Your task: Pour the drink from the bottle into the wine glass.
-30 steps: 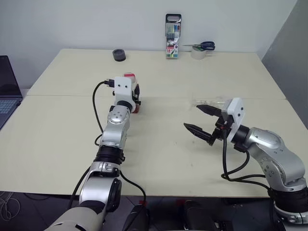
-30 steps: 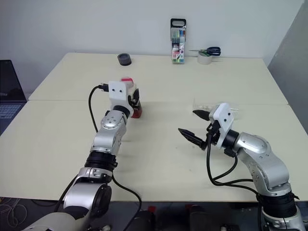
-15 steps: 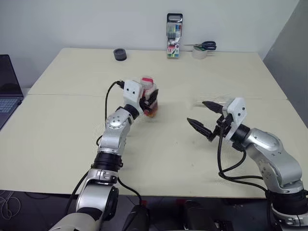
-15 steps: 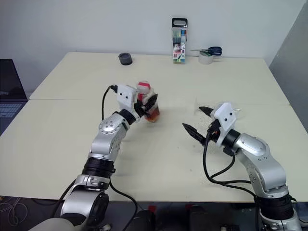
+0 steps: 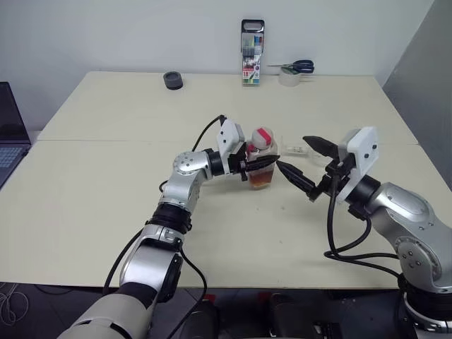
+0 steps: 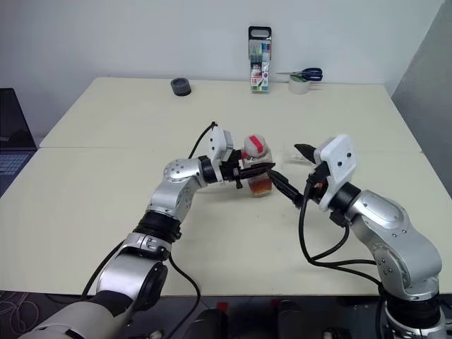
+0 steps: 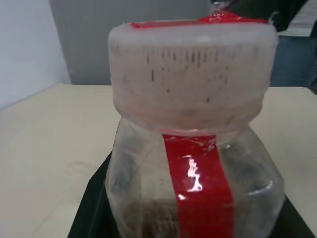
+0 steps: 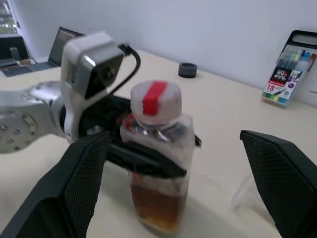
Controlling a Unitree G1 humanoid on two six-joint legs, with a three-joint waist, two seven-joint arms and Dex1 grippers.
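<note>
Left claw [image 5: 263, 164] gripped the capped bottle [image 5: 260, 161] upright above the worktop [image 5: 106, 183], right claw [image 5: 308, 167] spread wide just beside the bottle.

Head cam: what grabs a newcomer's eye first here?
The bottle at mid-table, upright, cap on, with tea-coloured drink in its lower part, clamped in the left gripper. Right beside it the right gripper stands wide open, pointing at the bottle. The wine glass is faint, just behind the right gripper; along the table's far edge are a marker case and scissors.
</note>
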